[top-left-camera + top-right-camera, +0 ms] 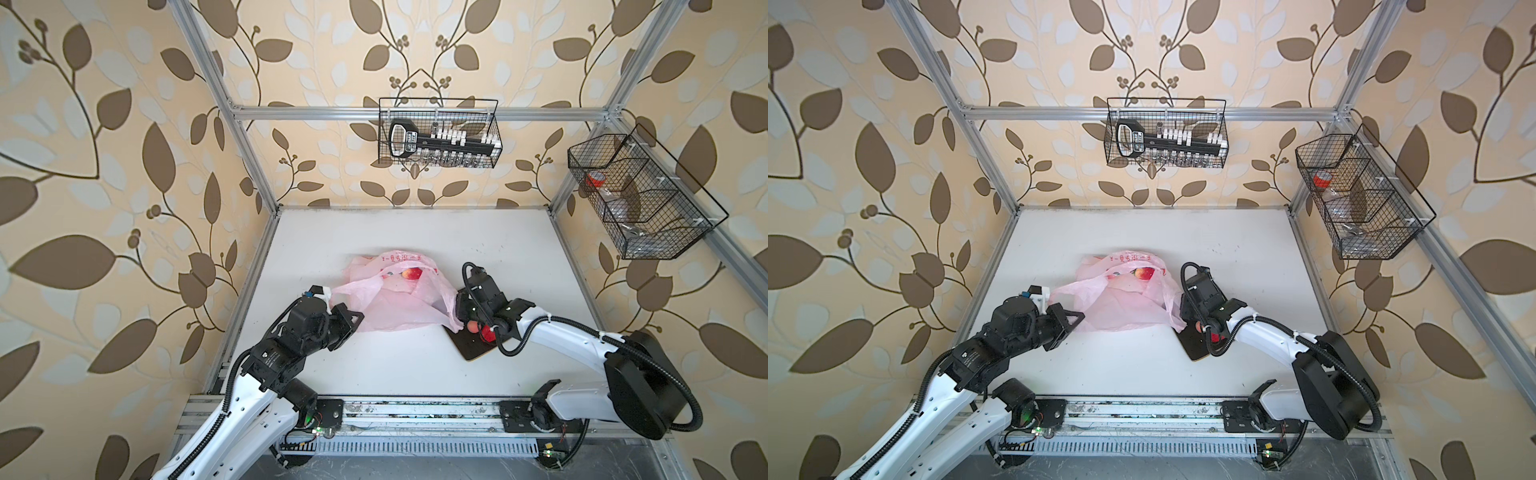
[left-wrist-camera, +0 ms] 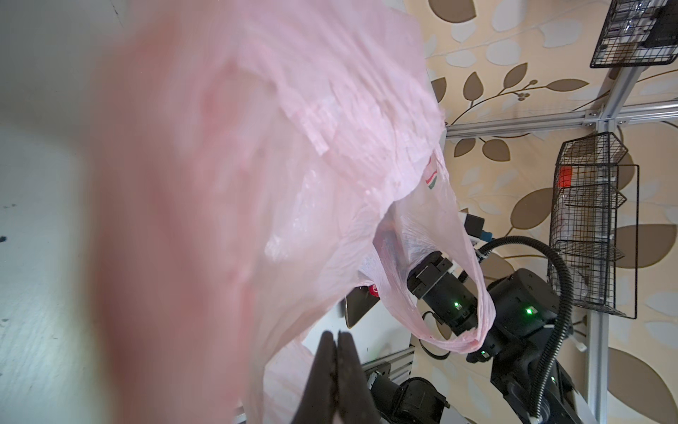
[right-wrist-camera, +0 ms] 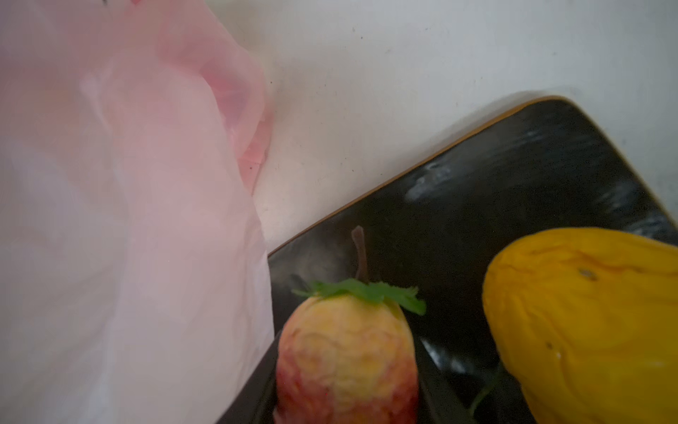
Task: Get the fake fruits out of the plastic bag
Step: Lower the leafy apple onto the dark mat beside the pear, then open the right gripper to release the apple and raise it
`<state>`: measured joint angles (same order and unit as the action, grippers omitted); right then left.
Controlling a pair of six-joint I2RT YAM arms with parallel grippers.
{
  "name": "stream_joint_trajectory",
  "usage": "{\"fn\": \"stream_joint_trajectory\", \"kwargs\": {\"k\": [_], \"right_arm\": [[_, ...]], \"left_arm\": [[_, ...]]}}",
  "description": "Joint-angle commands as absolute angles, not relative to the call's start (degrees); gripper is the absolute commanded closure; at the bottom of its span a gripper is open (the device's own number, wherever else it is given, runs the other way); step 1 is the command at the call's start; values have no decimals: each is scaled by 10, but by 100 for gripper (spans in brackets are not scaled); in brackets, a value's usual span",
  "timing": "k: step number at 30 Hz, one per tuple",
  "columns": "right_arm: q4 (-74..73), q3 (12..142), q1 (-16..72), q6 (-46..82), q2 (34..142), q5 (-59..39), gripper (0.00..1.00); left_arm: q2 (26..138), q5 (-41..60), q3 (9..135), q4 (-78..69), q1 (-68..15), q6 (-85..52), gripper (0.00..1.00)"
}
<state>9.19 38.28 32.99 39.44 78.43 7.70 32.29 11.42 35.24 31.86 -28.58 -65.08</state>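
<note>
The pink plastic bag (image 1: 395, 303) lies crumpled mid-table, its red lettering facing up. At the bag's left edge my left gripper (image 1: 356, 318) is shut on the film; in the left wrist view its fingers (image 2: 69, 367) press together with pink film beside them. One bag handle (image 2: 473, 293) hangs beside my right gripper (image 1: 464, 316). That gripper is shut on a pinkish-orange fake fruit (image 3: 346, 367) with a green leaf, just above the dark tray (image 3: 513, 176). A yellow fruit (image 3: 587, 323) lies on the tray, and a red one (image 1: 487, 333) shows under the right arm.
A wire basket (image 1: 440, 133) with a tool set hangs on the back wall. Another wire basket (image 1: 640, 195) hangs on the right frame post. Aluminium posts edge the white table (image 1: 415, 232), and a rail (image 1: 415, 411) runs along its front.
</note>
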Motion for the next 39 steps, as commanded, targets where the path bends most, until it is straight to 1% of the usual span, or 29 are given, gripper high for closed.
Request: {"fn": "stream_joint_trajectory", "kwargs": {"k": [1, 7, 13, 18, 22, 27, 29, 31, 35, 39], "right_arm": [[65, 376, 332, 382, 811, 82, 60], [63, 383, 344, 368, 848, 106, 51], [77, 384, 345, 365, 831, 118, 39], [115, 386, 343, 367, 765, 139, 30], [172, 388, 340, 374, 674, 176, 26], [260, 414, 332, 375, 533, 262, 26], [282, 438, 332, 361, 489, 283, 29], [292, 470, 332, 334, 457, 280, 34], [297, 534, 335, 271, 457, 252, 43], [283, 589, 374, 244, 498, 185, 47]], "left_arm": [[319, 102, 354, 317, -293, -653, 100], [320, 102, 354, 317, -292, -653, 100], [319, 100, 354, 319, -293, -653, 100], [319, 100, 354, 319, -293, -654, 100], [319, 100, 355, 319, -292, -653, 100], [320, 102, 352, 315, -292, -654, 100], [321, 104, 350, 312, -292, -655, 100], [323, 106, 348, 308, -292, -656, 100], [326, 109, 346, 303, -293, -656, 100], [326, 109, 348, 303, -293, -656, 100]]}}
